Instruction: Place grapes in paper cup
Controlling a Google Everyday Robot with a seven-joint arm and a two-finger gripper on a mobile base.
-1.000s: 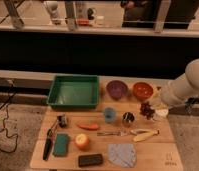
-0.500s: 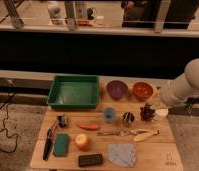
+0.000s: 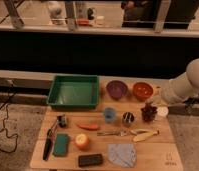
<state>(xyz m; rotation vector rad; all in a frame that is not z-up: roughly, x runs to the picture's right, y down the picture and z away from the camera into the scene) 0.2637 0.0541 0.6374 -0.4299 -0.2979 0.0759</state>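
- The grapes [image 3: 149,112] are at the right side of the wooden table [image 3: 158,150], a dark reddish bunch just left of the paper cup [image 3: 162,111] and not inside it.
- The gripper [image 3: 154,106] is at the end of the white arm [image 3: 185,85] reaching in from the right, down over the top of the grapes; its fingers are clenched, though whether they pinch the bunch cannot be told.
- Behind the grapes stand 2 bowls: a purple bowl [image 3: 116,89] and an orange bowl [image 3: 142,90].
- A green tray [image 3: 74,92] occupies the back left.
- A blue cup [image 3: 109,115] and a dark metallic cup [image 3: 128,118] stand left of the grapes.
- A banana [image 3: 144,135] lies in front of them.
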